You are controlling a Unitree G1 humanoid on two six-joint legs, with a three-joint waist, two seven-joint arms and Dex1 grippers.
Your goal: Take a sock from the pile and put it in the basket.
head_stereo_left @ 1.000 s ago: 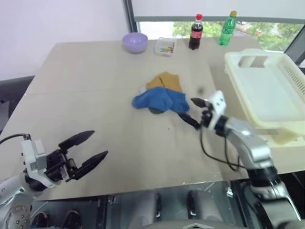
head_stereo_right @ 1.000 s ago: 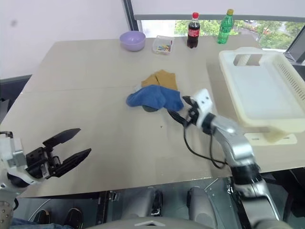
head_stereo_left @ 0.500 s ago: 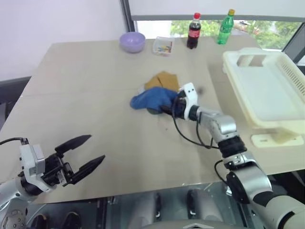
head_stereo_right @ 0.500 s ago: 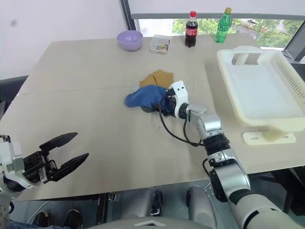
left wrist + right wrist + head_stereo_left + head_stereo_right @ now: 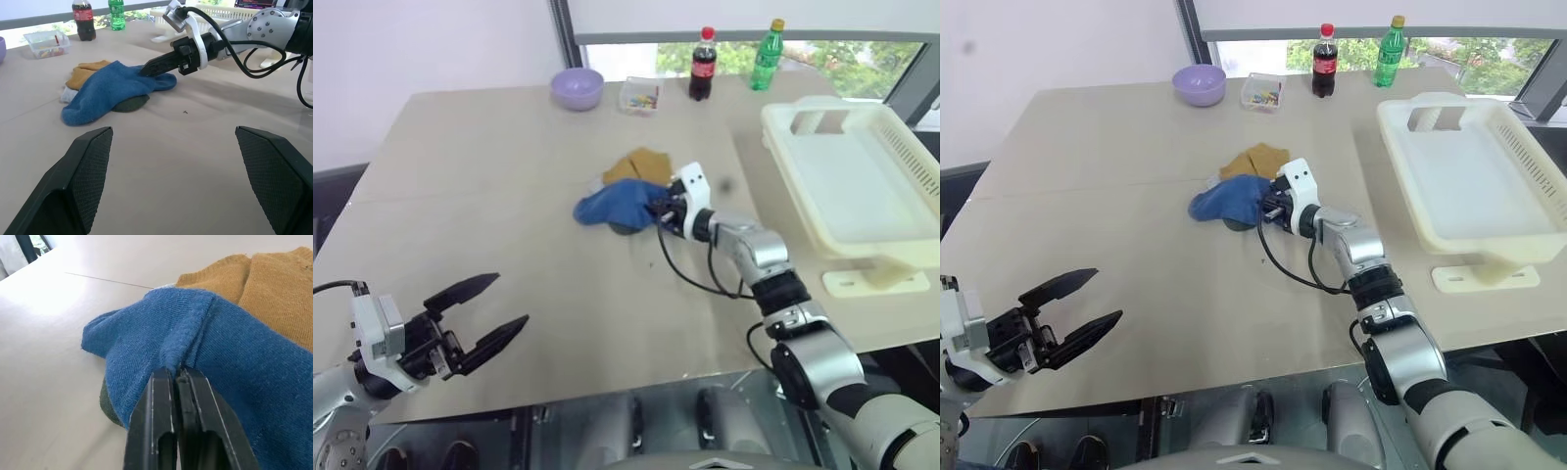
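On the beige table (image 5: 509,196) I count one small pile (image 5: 628,191) of socks, one cream-white basket (image 5: 862,186), two bottles, one lilac bowl (image 5: 578,87) and one small clear box (image 5: 640,95) with coloured bits inside. In the pile I can see one blue sock (image 5: 617,203) on top, two mustard-brown socks (image 5: 264,289) lying side by side behind it, a dark green-grey piece (image 5: 129,103) under the blue one, and a little pale cloth at the far edge; if a second blue sock is bunched in, I cannot tell. The bottles are one cola bottle (image 5: 702,65) with red cap and one green bottle (image 5: 764,56) with yellow cap, both far beyond the jaws at the table's back edge. The right gripper (image 5: 177,373) has its jaws pressed together with no gap, and a fold of the blue sock is pinched between the tips; the rest of the sock spreads on the table ahead of the jaws and to both sides, and the mustard socks lie just beyond it. The basket stands well apart from these jaws, on the right side of the table, with nothing visible in it. The left gripper (image 5: 487,315) has its jaws spread wide, holds nothing and touches nothing; the pile is far in front of its tips.
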